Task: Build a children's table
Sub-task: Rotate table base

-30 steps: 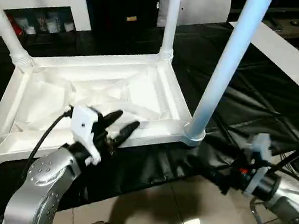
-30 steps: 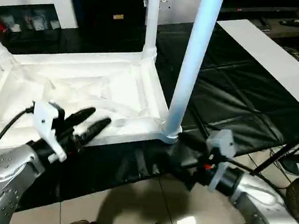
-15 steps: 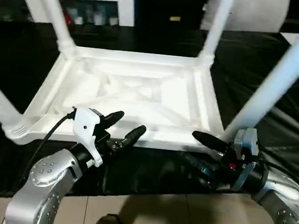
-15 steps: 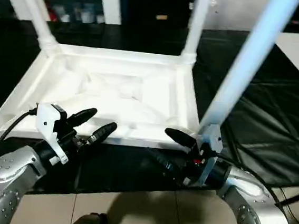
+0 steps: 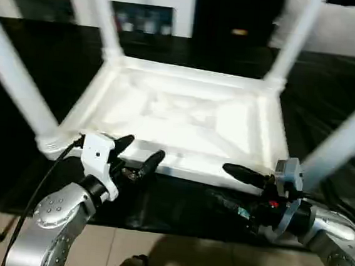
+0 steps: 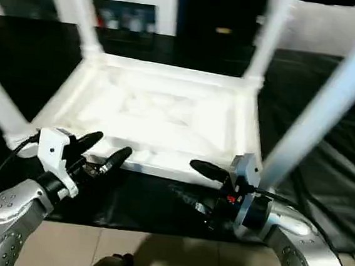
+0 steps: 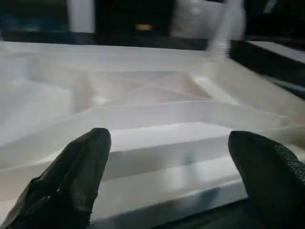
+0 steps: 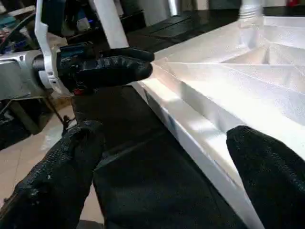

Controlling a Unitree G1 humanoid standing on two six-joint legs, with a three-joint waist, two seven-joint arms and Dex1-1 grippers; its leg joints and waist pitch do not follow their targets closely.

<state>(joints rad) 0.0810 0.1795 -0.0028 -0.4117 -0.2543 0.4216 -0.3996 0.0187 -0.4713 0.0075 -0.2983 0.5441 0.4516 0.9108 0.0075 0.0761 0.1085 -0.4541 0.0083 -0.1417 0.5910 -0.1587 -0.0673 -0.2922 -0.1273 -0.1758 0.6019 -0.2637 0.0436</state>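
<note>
The table (image 5: 185, 118) lies upside down on a black sheet (image 5: 177, 199) over a raised work surface, ribbed underside up, with a leg (image 5: 104, 16) standing in each of its four corner sockets. Assembly looks close to done; what remains is probably seating the legs firmly and turning the table upright.

Both end effectors hover just short of the table's near rim (image 6: 162, 163), holding nothing. The left end effector (image 5: 139, 156) has its two black fingers (image 7: 71, 171) spread wide, the rim showing between them in its wrist view. The right end effector (image 5: 238, 189) is likewise wide apart, one finger above rim height and the other low over the sheet.

To do this step well, each end effector should straddle the rim squarely before it comes together, biting on the flat edge rather than on a rounded corner, where the plastic would likely slip. The two grips should sit evenly either side of the rim's middle so the table lifts level. The near legs (image 6: 321, 115) lean out past the arms, so any lift or tilt needs room for them to swing.

Behind the table stands a white cabinet (image 5: 152, 5) with dark compartments; small items sit inside, too blurred to name.
</note>
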